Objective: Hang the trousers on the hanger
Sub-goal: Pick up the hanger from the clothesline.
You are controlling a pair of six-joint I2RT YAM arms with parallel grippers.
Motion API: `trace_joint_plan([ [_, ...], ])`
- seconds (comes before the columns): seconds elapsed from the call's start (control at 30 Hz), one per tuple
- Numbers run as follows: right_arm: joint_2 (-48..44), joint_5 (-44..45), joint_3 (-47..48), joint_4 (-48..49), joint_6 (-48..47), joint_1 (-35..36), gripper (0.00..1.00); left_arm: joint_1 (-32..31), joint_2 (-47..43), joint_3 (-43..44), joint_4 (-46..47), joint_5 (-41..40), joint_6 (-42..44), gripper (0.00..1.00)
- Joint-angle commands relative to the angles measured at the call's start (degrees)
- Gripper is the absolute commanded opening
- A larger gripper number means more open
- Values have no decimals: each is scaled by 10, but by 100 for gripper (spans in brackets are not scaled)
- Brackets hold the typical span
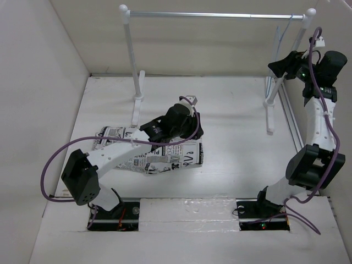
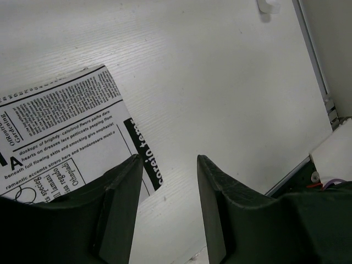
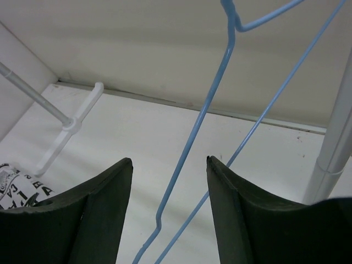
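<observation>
Trousers (image 1: 181,157) flat on white table (image 1: 231,110) between white walls (image 1: 33,82); left gripper (image 2: 169,165), right gripper (image 3: 169,165) agape.

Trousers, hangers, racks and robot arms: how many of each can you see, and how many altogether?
Trousers: 1
Hanger: 1
Rack: 1
Robot arms: 2
Total: 5

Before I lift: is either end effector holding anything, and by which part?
Nothing held. Left end effector is open over the edge of the trousers; right end effector is open, wires of the hanger passing between its fingers, ungripped.
</observation>
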Motion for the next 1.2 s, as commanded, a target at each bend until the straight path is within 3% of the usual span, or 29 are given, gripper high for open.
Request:
trace_joint_plan([
  [0.0,5,-17,-4,72,3,6,61,1,-7,-5,6,6,-10,40],
  [0.13,8,-28,-20,118,31,6,34,1,-3,-3,6,7,-13,40],
  [0.17,9,-28,-22,120,34,6,33,1,-1,-1,6,8,-13,40],
  [0.2,11,-29,-22,123,34,6,33,1,-2,-2,5,8,-14,40],
  [0.37,24,-33,-22,126,41,6,58,1,2,1,5,6,-17,40],
  [0.5,38,-47,-42,192,82,12,58,1,3,3,5,6,-18,40],
  [0.57,42,-54,-51,214,109,12,48,1,5,2,5,6,-19,40],
  [0.73,42,-63,-69,284,161,12,6,1,3,8,2,6,-21,40],
  [0.77,41,-65,-71,294,168,12,2,1,4,10,0,6,-21,40],
  [1.17,-14,-85,-70,327,186,17,0,13,12,171,-64,42,9,54],
])
